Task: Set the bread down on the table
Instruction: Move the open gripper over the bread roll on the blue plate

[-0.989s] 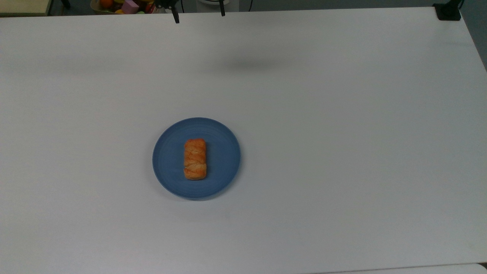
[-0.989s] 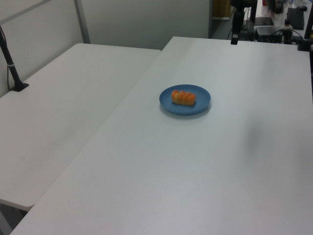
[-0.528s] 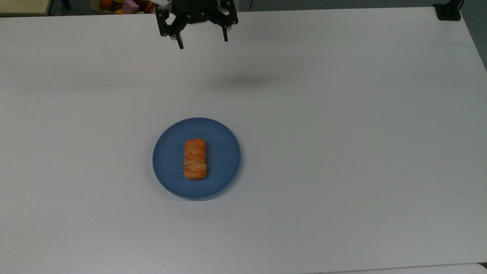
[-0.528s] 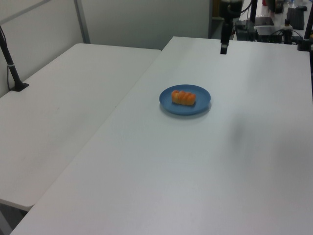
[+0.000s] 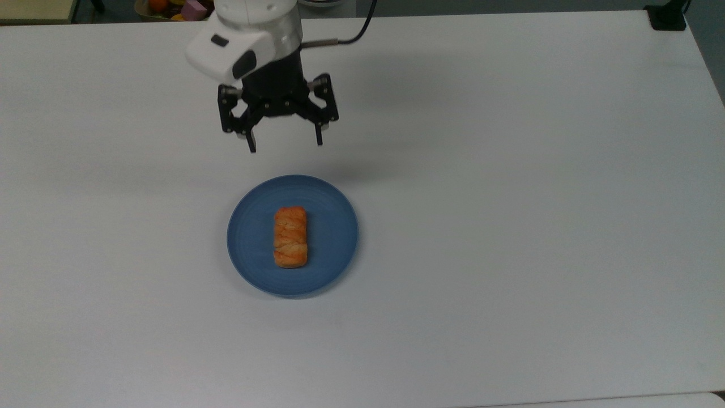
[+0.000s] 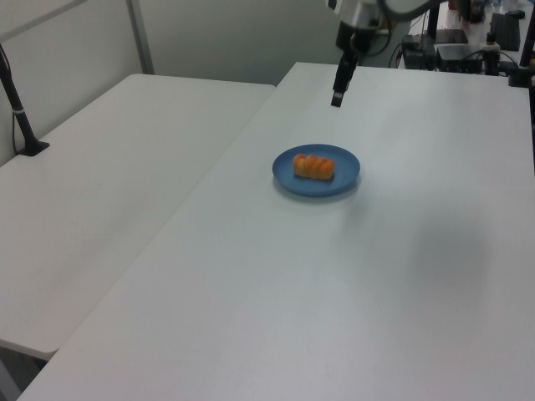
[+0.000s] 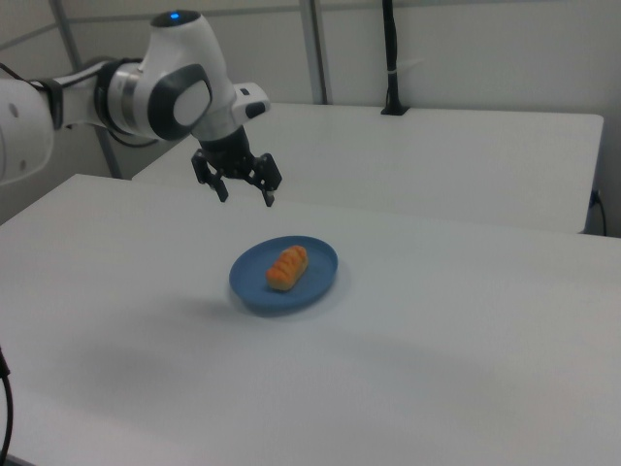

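one hand (image 5: 285,146) empty, spread; arm cut off at top view's edge.

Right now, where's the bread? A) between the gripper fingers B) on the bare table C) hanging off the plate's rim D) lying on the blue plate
D: the bread lies flat near the middle of the blue plate, well inside its rim, while the open gripper hangs above the table past the plate's far edge in the top view, holding nothing.
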